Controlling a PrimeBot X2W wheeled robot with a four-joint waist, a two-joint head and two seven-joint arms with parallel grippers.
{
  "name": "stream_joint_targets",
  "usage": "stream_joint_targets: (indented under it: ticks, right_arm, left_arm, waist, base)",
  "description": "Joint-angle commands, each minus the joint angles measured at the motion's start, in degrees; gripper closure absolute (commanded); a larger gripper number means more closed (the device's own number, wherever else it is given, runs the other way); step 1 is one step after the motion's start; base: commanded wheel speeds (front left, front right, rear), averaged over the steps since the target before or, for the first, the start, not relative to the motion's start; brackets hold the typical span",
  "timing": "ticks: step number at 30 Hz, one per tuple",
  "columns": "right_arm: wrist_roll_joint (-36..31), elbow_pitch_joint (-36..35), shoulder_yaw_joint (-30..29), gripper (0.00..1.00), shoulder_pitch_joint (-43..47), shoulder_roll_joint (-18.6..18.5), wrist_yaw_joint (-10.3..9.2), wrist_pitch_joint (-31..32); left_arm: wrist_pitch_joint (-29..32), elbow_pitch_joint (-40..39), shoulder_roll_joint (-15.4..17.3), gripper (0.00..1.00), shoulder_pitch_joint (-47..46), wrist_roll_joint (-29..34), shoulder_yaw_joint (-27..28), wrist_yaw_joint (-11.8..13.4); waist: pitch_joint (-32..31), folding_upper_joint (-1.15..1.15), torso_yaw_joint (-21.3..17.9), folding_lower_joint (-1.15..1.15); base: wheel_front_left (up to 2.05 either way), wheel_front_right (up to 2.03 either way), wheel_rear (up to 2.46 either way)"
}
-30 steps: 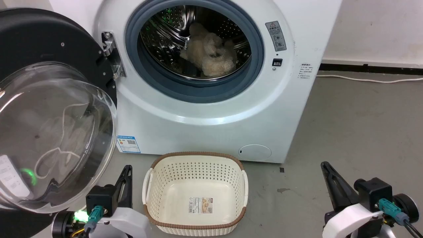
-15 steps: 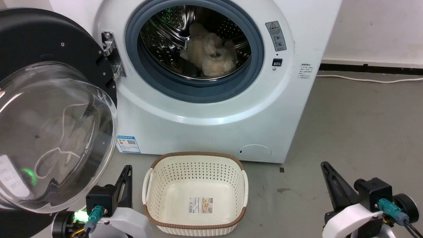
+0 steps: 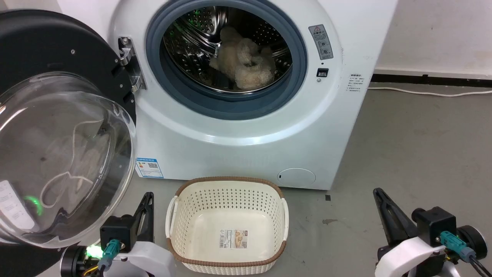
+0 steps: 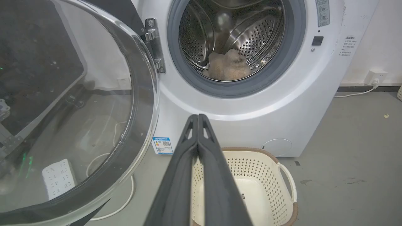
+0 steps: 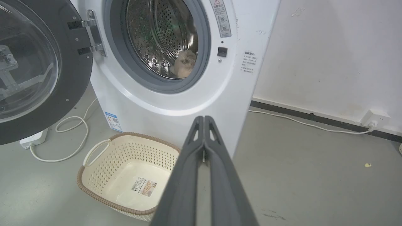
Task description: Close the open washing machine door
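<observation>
The washing machine (image 3: 246, 150) is white, with its steel drum exposed inside a grey gasket. A beige fluffy item (image 3: 246, 63) lies in the drum. The washing machine door (image 3: 46, 50) stands swung wide open at the left, black-rimmed, its clear glass bowl bulging toward me, hung on a metal hinge (image 3: 128, 63). The door (image 4: 62, 110) also shows at the left of the left wrist view, and the door (image 5: 37, 72) at the left of the right wrist view. My left gripper (image 3: 148, 197) is shut, low, just right of the door's lower edge. My right gripper (image 3: 378, 192) is shut at the lower right, away from the machine.
A cream perforated basket (image 3: 226, 184) stands empty on the grey floor before the machine, between my grippers. A white cable (image 5: 72, 138) and a power strip (image 4: 58, 179) lie on the floor behind the door. Another cable (image 3: 423, 92) runs along the wall at the right.
</observation>
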Motion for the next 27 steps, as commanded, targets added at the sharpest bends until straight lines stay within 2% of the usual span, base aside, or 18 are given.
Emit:
stream_joint_targets:
  ticks: [1,2,19,27]
  right_arm:
    - [-0.4,-0.3,-0.1,1.0,0.3,0.3,0.05,0.0]
    - [0.0,0.0,0.0,0.0,0.0,0.0,0.0,0.0]
    - [1.1,0.5,-0.9,0.0,0.7,-0.1,0.01,-1.8]
    - [1.3,0.5,-0.6,0.0,1.5,-0.2,0.01,-3.0]
  left_arm:
    - [0.0,-0.2,0.0,1.0,-0.3,0.2,0.1,0.1]
    - [0.0,0.0,0.0,0.0,0.0,0.0,0.0,0.0]
    - [-1.8,-0.3,0.2,0.0,0.0,0.1,-1.0,0.1]
    - [-3.0,-0.6,0.6,0.0,0.2,0.1,-1.7,0.2]
  waist:
    - [0.0,0.0,0.0,0.0]
    - [0.0,0.0,0.0,0.0]
    - [0.0,0.0,0.8,0.0]
    - [-0.6,0.0,4.2,0.0]
  base:
    - [0.0,0.0,0.0]
    - [0.0,0.0,0.0]
    - [0.0,0.0,0.0]
    - [0.0,0.0,0.0]
